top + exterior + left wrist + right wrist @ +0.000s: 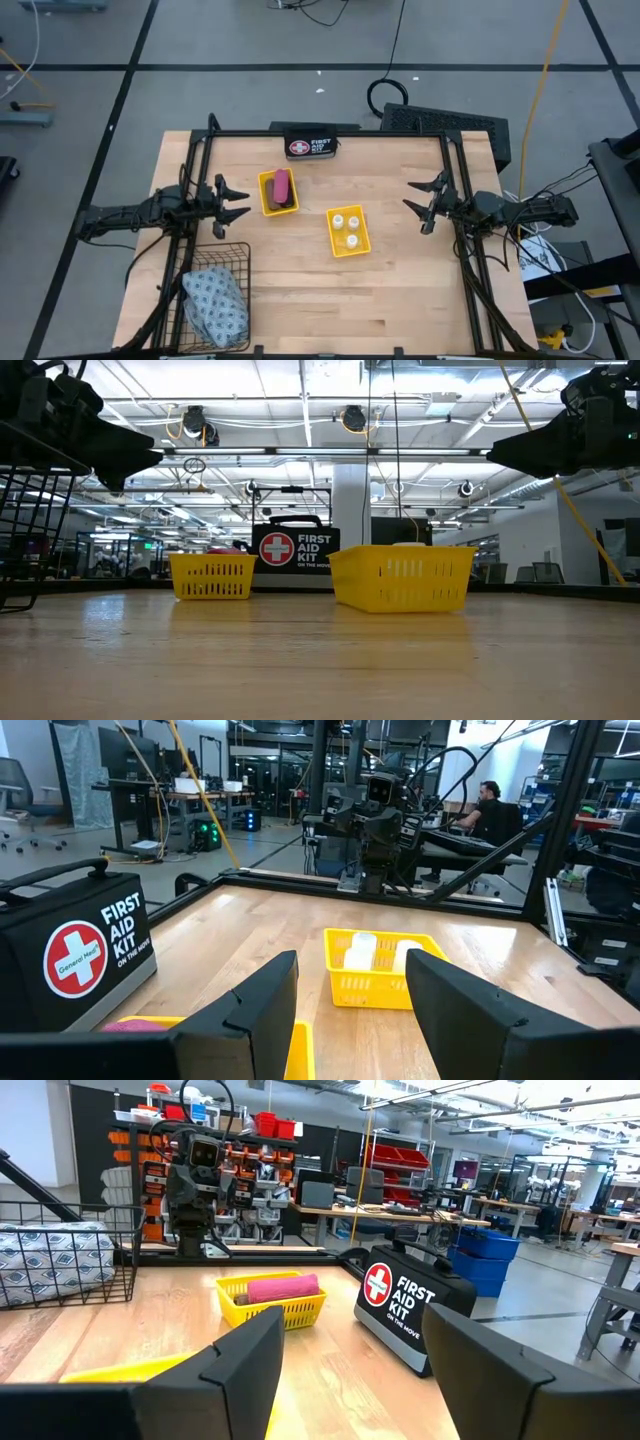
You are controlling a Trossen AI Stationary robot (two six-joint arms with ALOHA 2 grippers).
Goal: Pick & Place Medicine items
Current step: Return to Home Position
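A yellow tray (278, 191) left of centre holds a pink flat bar (282, 184) and a brown oblong (240, 1298). A second yellow tray (347, 231) near the middle holds three white round containers (352, 223). The grey-blue patterned pouch (216, 302) lies in a black wire basket (212, 262) at the near left. My left gripper (236, 202) hovers open at the left side, above the table and level, holding nothing. My right gripper (424, 201) hovers open at the right side, likewise holding nothing.
A black First Aid Kit case (310, 147) stands at the table's far edge. A dark metal frame (330, 133) runs along the far edge and both sides. A person (490, 810) sits in the room beyond the table's right side.
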